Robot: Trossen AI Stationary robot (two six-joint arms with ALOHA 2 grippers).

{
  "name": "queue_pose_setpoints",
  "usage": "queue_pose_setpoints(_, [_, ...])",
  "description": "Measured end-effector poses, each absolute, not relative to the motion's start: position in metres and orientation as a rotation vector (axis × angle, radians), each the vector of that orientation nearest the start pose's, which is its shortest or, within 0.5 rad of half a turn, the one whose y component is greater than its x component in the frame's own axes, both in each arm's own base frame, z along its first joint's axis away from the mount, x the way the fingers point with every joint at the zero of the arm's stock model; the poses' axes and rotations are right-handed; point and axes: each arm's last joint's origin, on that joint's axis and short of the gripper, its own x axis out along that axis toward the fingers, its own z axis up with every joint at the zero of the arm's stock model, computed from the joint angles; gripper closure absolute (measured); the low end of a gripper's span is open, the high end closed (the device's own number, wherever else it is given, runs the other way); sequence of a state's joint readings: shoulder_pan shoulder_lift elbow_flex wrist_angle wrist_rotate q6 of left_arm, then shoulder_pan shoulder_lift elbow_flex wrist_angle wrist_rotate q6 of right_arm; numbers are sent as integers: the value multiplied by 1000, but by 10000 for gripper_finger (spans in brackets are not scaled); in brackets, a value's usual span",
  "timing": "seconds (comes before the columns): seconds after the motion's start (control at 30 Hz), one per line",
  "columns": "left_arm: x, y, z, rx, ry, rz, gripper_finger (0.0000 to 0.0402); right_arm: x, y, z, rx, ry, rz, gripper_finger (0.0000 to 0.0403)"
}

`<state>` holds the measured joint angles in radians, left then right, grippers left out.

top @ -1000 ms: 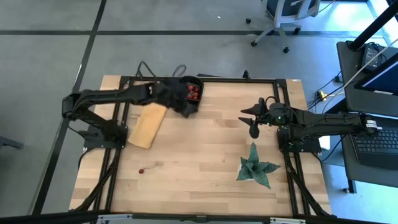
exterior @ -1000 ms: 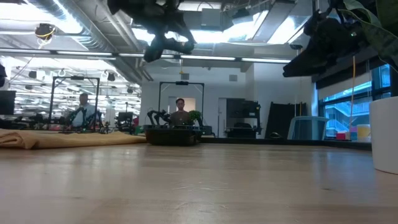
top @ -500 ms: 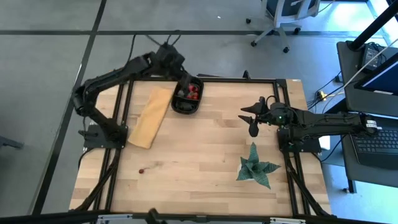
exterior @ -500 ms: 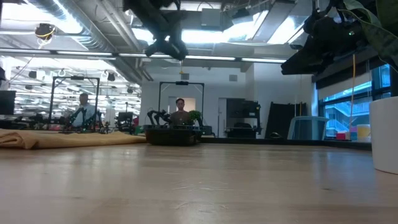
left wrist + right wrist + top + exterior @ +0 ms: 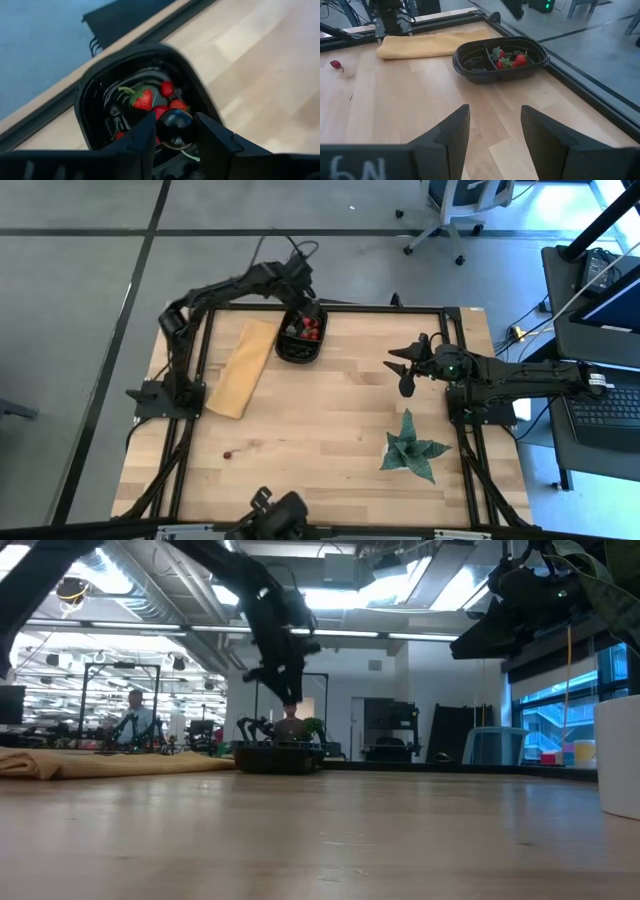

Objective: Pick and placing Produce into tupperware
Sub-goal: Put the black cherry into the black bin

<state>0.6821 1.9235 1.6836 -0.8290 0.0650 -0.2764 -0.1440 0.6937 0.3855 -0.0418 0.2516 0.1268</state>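
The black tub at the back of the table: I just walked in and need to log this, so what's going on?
The left end effector hangs over the black tub at the table's far edge, its fingers shut on a dark cherry-like berry. Several red strawberries already lie in the tub. The right end effector waits, open and empty, above the table's right side. One small red fruit lies on the wood nearer the front, not yet picked up.
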Motion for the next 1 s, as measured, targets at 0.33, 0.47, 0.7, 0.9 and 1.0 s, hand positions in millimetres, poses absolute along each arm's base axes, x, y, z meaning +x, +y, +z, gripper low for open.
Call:
queue_pose_setpoints(0.33, [342, 259, 211, -595, 1095, 768, 284, 156, -31, 222, 100, 329, -421, 224])
queue_pose_setpoints(0.47, [347, 257, 197, -579, 1135, 782, 284, 155, -33, 222, 101, 329, -435, 224])
queue_pose_setpoints(0.7, [351, 255, 193, -584, 1141, 763, 284, 154, -37, 222, 104, 329, -456, 224])
queue_pose_setpoints(0.9, [351, 255, 193, -585, 1144, 762, 283, 154, -38, 222, 106, 331, -463, 224])
queue_pose_setpoints(1.0, [351, 254, 193, -563, 1152, 745, 283, 154, -38, 222, 106, 331, -463, 224])
